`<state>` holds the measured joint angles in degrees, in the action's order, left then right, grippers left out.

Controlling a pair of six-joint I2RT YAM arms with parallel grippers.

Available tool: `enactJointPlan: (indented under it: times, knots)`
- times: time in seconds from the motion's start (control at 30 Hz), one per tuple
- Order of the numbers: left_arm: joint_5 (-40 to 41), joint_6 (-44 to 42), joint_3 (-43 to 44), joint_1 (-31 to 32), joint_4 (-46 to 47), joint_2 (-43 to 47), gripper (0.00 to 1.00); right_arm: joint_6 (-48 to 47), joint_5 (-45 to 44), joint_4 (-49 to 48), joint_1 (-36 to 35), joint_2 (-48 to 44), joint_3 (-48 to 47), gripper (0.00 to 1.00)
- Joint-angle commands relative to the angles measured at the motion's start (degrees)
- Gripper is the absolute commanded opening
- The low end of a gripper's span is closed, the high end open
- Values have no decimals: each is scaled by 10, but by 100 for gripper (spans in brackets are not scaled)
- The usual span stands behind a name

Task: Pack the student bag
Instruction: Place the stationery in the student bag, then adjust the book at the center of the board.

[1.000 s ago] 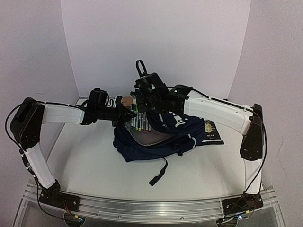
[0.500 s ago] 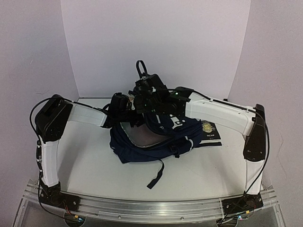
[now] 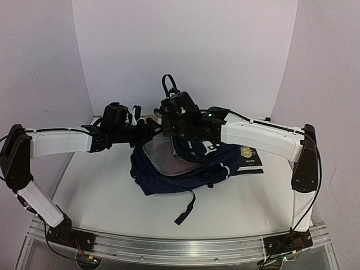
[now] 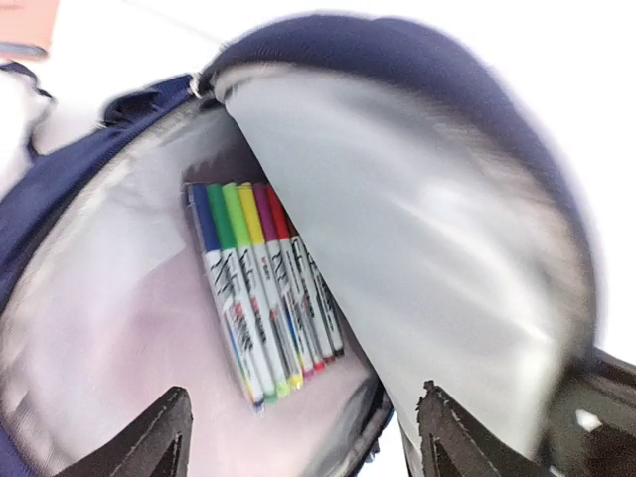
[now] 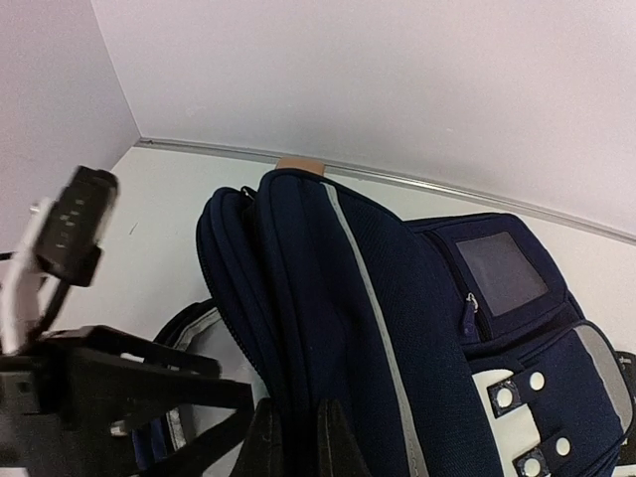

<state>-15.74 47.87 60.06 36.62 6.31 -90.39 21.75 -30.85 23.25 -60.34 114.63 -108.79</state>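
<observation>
The student bag is a large navy backpack lying mid-table with its main compartment held open. My right gripper is shut on a fold of the navy front panel, its fingertips pinching the cloth and lifting it. In the left wrist view the grey lining shows, and a pack of coloured markers lies inside on it. My left gripper hangs open just outside the opening, nothing between its fingers. From above, the left gripper sits at the bag's left rim.
A dark booklet with a gold emblem lies on the table right of the bag. A small tan object rests behind the bag near the back wall. A loose strap trails toward the front. White walls close in the table.
My left gripper carried the marker pack into the bag, opened and let go, then drew back to the left. The right gripper still holds the flap up, its jaws slightly looser.
</observation>
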Motion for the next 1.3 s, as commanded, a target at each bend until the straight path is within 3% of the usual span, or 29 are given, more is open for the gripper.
enactJointPlan:
  times: [0.0,0.07,0.1,0.17,0.23,0.37,0.8,1.03,1.27]
  knots:
    - [73,-17,-54,-15,-108,90,82,4,-1,-64,-5,-48,6,27]
    - [91,-13,-77,-31,-128,128,84,3,16,-64,-5,-54,16,58]
    - [94,-12,-93,-41,-132,147,85,1,21,-64,-5,-59,21,70]
    - [83,-9,-121,-70,-138,173,87,-4,25,-62,-5,-73,32,88]
    - [55,-3,-142,-106,-146,189,87,-10,23,-56,1,-94,47,98]
    - [33,-20,-146,-131,-165,198,90,19,37,-19,62,-131,92,98]
    - [-26,-38,-102,-140,-177,133,91,67,185,-28,420,-160,394,98]
    - [-38,-31,-113,-141,-170,136,92,15,223,-44,500,-84,413,98]
    - [-38,-21,-128,-141,-169,155,93,-23,266,-45,510,-39,406,86]
